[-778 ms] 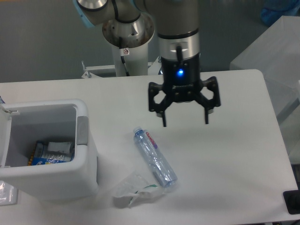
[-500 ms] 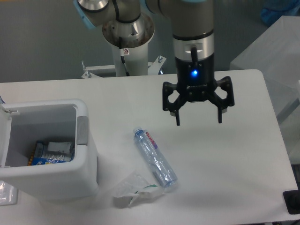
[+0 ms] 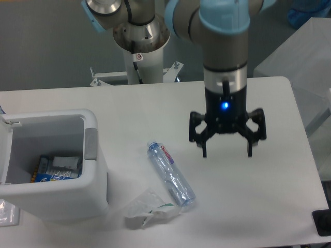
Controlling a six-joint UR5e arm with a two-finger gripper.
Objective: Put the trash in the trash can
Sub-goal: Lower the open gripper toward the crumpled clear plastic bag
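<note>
A crushed clear bluish bottle (image 3: 170, 174) with a red-pink label lies on the white table, slanting from upper left to lower right. Just below it sits a crumpled clear-white wrapper (image 3: 149, 210) with a green bit. The white trash can (image 3: 92, 182) stands at the left with its lid swung open; several items lie inside. My gripper (image 3: 227, 153) hangs open over the table to the right of the bottle, fingers pointing down, holding nothing.
The robot's base column (image 3: 140, 44) rises behind the table's far edge. A translucent box (image 3: 302, 57) stands off the table at the right. A dark object (image 3: 322, 222) sits at the table's lower right corner.
The gripper has moved right and toward the front of the table, dropping lower. It stays open. Bottle, wrapper and trash can have not moved.
</note>
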